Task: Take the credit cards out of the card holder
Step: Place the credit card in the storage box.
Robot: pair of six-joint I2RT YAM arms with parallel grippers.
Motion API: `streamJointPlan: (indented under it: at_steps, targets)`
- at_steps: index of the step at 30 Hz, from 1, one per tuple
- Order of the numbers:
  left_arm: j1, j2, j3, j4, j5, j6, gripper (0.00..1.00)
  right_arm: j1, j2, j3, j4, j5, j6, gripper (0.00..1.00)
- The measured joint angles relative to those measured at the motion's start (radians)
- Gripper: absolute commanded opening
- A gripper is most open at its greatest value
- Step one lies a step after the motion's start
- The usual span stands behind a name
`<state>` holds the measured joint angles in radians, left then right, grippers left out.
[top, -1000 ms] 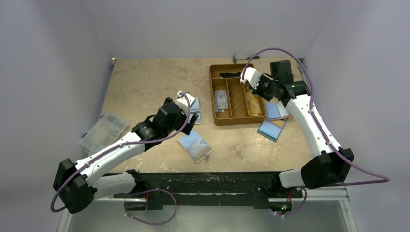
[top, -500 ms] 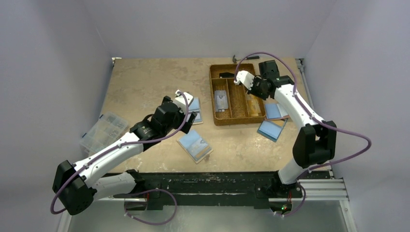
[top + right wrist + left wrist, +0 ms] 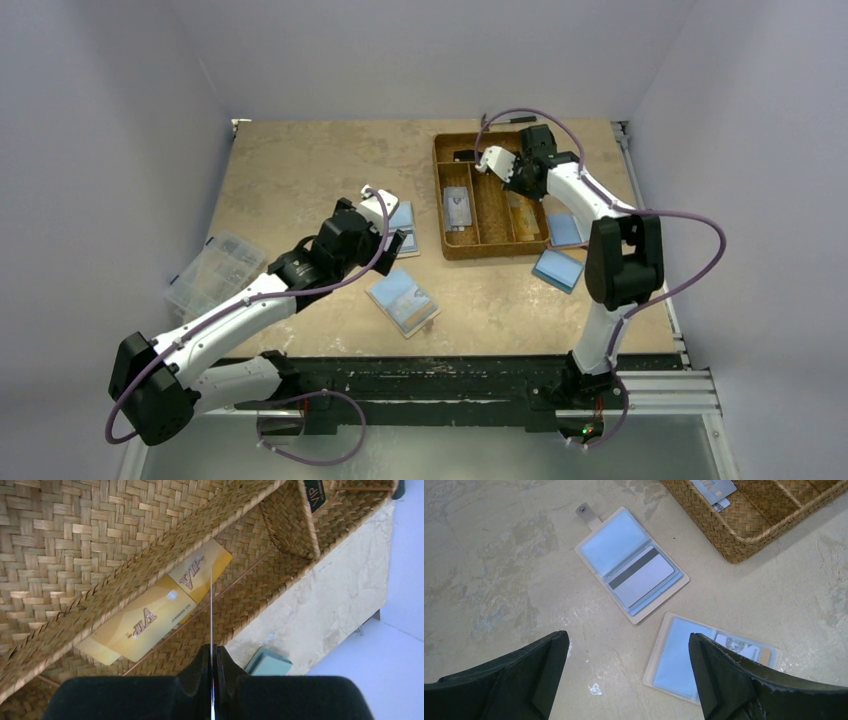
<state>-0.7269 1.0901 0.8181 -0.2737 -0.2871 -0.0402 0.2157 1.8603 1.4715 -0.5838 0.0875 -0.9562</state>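
Observation:
Two open tan card holders lie below my left gripper [image 3: 629, 645], which is open and empty above the table. The farther holder [image 3: 610, 545] shows a greyish credit card [image 3: 641, 577] with a dark stripe. The nearer holder [image 3: 684, 662] lies partly under the right finger. In the top view my left gripper [image 3: 388, 215] hovers by one holder [image 3: 407, 218], and another holder [image 3: 402, 300] lies nearer. My right gripper [image 3: 212, 652] is shut on a thin card [image 3: 211, 605], seen edge-on, over the woven tray. In the top view it [image 3: 497, 162] is above the tray's back part.
The brown woven compartment tray [image 3: 440, 195] holds two gold VIP cards [image 3: 150, 615] and a grey card [image 3: 457, 208]. Two more holders [image 3: 565, 230] [image 3: 558, 268] lie right of the tray, the nearer one folded shut. A clear organiser box [image 3: 213, 270] sits at the left edge.
My right gripper has moved lower over the tray with the card, its arm folding in. My left arm has barely moved.

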Motion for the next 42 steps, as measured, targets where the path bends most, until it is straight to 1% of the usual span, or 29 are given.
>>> streamJointPlan:
  at_steps: [4,9,13,17,19,25,29,34,37,40,41,42]
  targets:
    - [0.001,0.000,-0.005,0.003,0.002,0.000,0.97,0.007,0.035,-0.001,0.023,0.010,0.006,0.13]
    - [0.004,0.000,-0.007,0.003,0.005,0.000,0.97,0.014,0.034,-0.027,0.041,0.006,0.006,0.26]
    - [0.007,0.000,-0.007,0.004,0.008,0.000,0.97,0.015,0.011,-0.092,0.041,-0.010,0.000,0.27]
    - [0.008,0.000,-0.007,0.004,0.014,0.000,0.97,0.015,-0.002,-0.119,0.000,-0.041,-0.006,0.28]
    - [0.009,0.000,-0.008,0.004,0.015,0.000,0.97,0.015,-0.016,-0.122,-0.028,-0.067,-0.006,0.30]
    - [0.013,0.000,-0.011,0.004,0.021,0.000,0.97,0.015,-0.109,-0.122,-0.101,-0.138,0.002,0.34]
    - [0.013,0.000,-0.011,0.004,0.042,-0.001,0.96,0.015,-0.174,-0.122,-0.146,-0.187,0.026,0.41]
    - [0.016,0.000,-0.011,0.006,0.114,-0.001,0.95,0.015,-0.298,-0.122,-0.205,-0.338,0.075,0.52]
    - [0.020,0.000,-0.011,0.014,0.174,-0.001,0.95,0.013,-0.426,-0.157,-0.209,-0.481,0.099,0.62]
    - [0.020,0.000,-0.011,0.027,0.237,-0.009,0.96,0.000,-0.552,-0.229,-0.200,-0.624,0.121,0.75]
    - [0.020,0.000,-0.011,0.032,0.262,-0.022,0.96,-0.009,-0.590,-0.261,-0.193,-0.682,0.131,0.82]
    - [0.020,0.000,-0.012,0.036,0.279,-0.032,0.95,-0.020,-0.622,-0.293,-0.183,-0.735,0.143,0.92]
